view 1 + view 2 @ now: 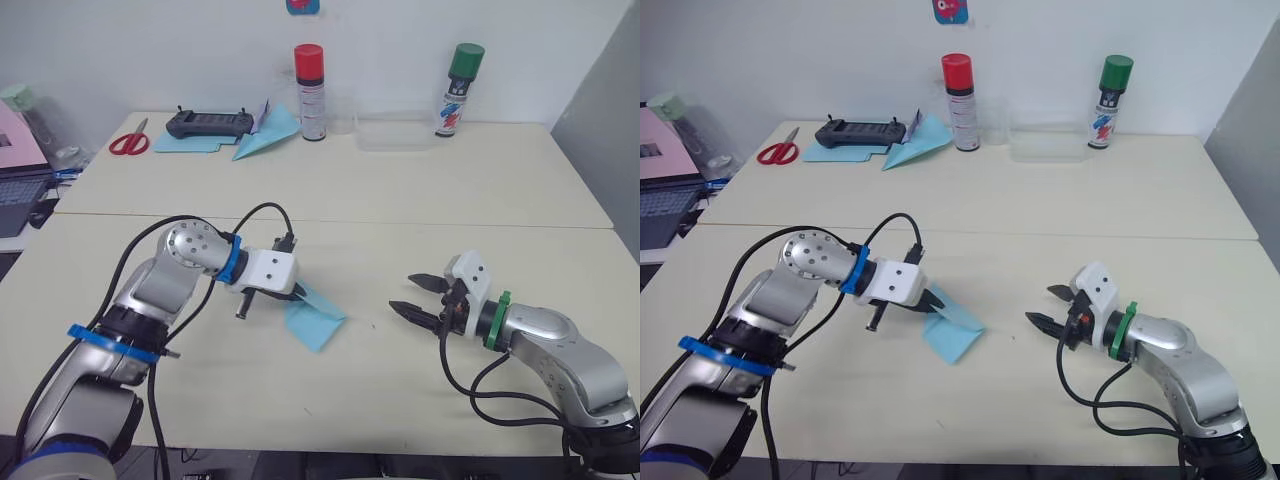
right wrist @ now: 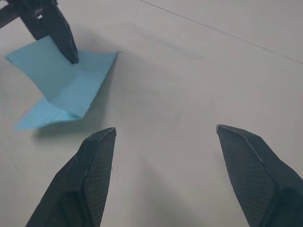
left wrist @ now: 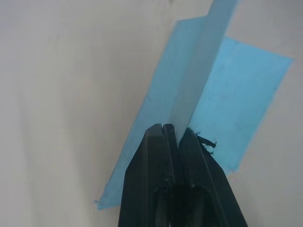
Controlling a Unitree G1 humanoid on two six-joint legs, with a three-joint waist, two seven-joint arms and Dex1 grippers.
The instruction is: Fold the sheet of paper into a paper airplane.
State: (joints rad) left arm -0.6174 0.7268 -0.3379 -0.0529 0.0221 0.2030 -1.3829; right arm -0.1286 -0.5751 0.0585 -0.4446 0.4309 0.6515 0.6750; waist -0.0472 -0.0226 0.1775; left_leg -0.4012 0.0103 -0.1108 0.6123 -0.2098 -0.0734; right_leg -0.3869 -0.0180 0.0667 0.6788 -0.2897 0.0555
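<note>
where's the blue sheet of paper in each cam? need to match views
Left eye: sheet of paper, centre-left, pinched by left gripper.
Right eye: same.
Left wrist: beyond the shut fingertips.
Right wrist: upper left of the frame.
Shared landmark: left gripper's black fingers on the sheet.

Legible text: none. Red-capped spray can [image 1: 311, 92] and green-capped spray can [image 1: 459, 90] carry printed labels, lettering too small to read.

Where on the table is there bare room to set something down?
Bare: between the sheet of paper, pinched by the left gripper, and the open right gripper; also mid-table. Crowded: the far edge, with scissors, remote, red-capped can, green-capped can.
</note>
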